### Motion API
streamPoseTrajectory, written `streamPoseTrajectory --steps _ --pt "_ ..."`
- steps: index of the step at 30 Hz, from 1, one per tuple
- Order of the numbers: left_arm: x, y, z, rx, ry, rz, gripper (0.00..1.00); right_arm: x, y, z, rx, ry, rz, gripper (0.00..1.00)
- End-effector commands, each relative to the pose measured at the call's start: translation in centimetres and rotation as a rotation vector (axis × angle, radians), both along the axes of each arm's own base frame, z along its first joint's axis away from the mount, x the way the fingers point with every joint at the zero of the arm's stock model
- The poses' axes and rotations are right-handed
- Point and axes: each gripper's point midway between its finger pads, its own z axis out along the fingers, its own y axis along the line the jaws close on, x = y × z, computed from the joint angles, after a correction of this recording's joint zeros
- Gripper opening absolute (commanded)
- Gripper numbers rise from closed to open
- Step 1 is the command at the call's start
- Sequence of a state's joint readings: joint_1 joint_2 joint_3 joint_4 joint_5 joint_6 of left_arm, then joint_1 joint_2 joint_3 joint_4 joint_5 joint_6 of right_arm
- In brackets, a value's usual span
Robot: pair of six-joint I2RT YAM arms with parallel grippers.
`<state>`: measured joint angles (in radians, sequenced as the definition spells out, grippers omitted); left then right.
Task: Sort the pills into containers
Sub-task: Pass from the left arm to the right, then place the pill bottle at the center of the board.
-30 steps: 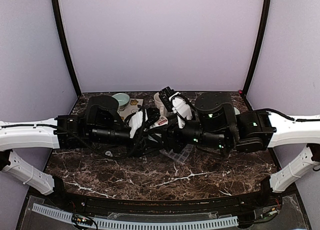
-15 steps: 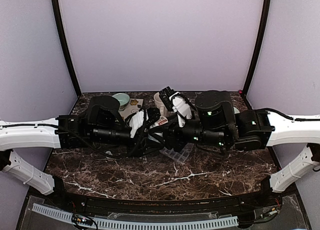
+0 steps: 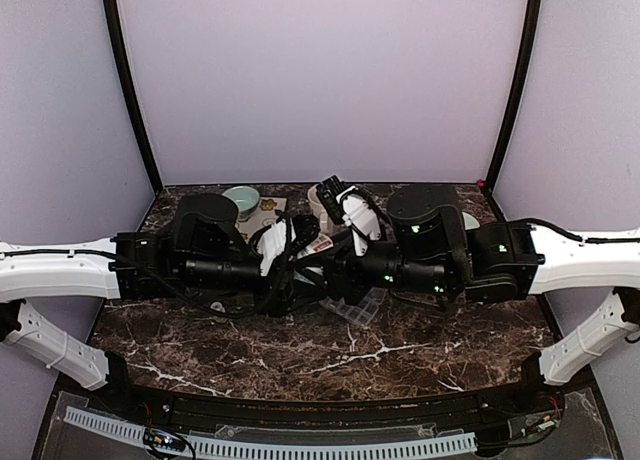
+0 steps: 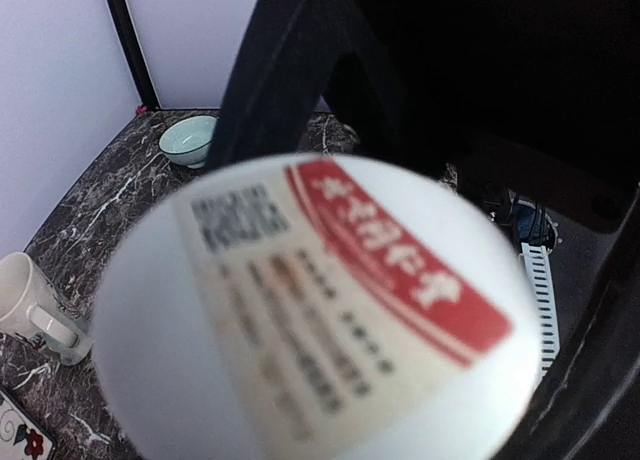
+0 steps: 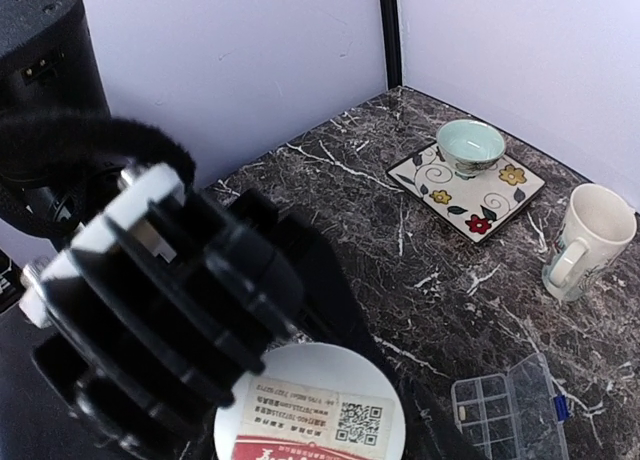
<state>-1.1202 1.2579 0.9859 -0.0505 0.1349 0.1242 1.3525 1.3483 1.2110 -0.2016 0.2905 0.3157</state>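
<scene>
Since a second ago, the bulky black joint of the right arm has edged slightly leftward, toward the centre of the table, while the left arm has barely shifted. In the overhead view the two black-and-white robot arms reach inward from either side and meet above the middle of the dark brown marble-patterned table (image 3: 300,365). The left gripper (image 3: 298,248) and right gripper (image 3: 345,242) almost face each other there. Between them is a white round plastic pill bottle with a cream label and a red band (image 3: 322,243). It fills the left wrist view, blurred and very close, with dark finger shapes above and to the right, and the left jaws are opening. The right wrist view shows the bottle at its bottom edge, beside a ridged black part. The right fingers cannot be made out, so whether they are closed or released cannot be told. The step in hand looks like getting the bottle open, one arm steadying it while the other works the cap, though the cap is hidden. The next move would call for a firm hold on the body and a twist at the top, then a tilt over the tray. The small clear plastic pill organiser with two rows of square compartments (image 5: 510,410) lies flat on the table below the joined grippers and slightly to the right arm's side, apart from both jaws. No loose pills are visible.
</scene>
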Motion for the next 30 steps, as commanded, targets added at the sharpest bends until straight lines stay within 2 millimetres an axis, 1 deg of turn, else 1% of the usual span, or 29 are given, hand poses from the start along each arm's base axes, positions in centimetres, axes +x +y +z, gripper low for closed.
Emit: streamPoseTrajectory --steps 1,5,8,13,18,21,25,27,30 --pt "0.6 0.2 2.5 -0.078 -0.049 0.036 0.65 0.3 0.7 0.1 0.038 0.015 -0.007 0.0" --pt "0.9 0.3 2.4 -0.074 -0.052 0.055 0.74 0.5 0.6 0.2 0.041 0.013 -0.019 0.0" --pt "1.1 0.5 2.2 -0.066 -0.055 0.072 0.78 0.7 0.5 0.1 0.038 0.011 -0.032 0.0" --pt "1.6 1.0 0.9 -0.023 -0.043 0.109 0.81 1.6 0.2 0.2 0.034 0.0 -0.083 0.0" --pt "2.4 2.2 -1.7 0.049 -0.014 0.185 0.81 3.4 -0.7 -0.1 0.005 -0.014 -0.181 0.0" --pt "3.4 3.4 -2.5 0.07 -0.017 0.271 0.83 4.6 -1.6 -0.4 -0.009 -0.018 -0.249 0.0" --pt "4.5 5.0 -2.5 0.057 -0.037 0.375 0.88 6.5 -3.2 -0.8 -0.032 -0.034 -0.361 0.0" --pt "5.0 5.7 -2.2 0.042 -0.046 0.419 0.89 7.5 -4.1 -1.2 -0.053 -0.04 -0.42 0.0" --pt "5.9 7.1 -2.3 0.042 -0.064 0.505 0.89 9.3 -5.7 -2.4 -0.096 -0.045 -0.504 0.0"
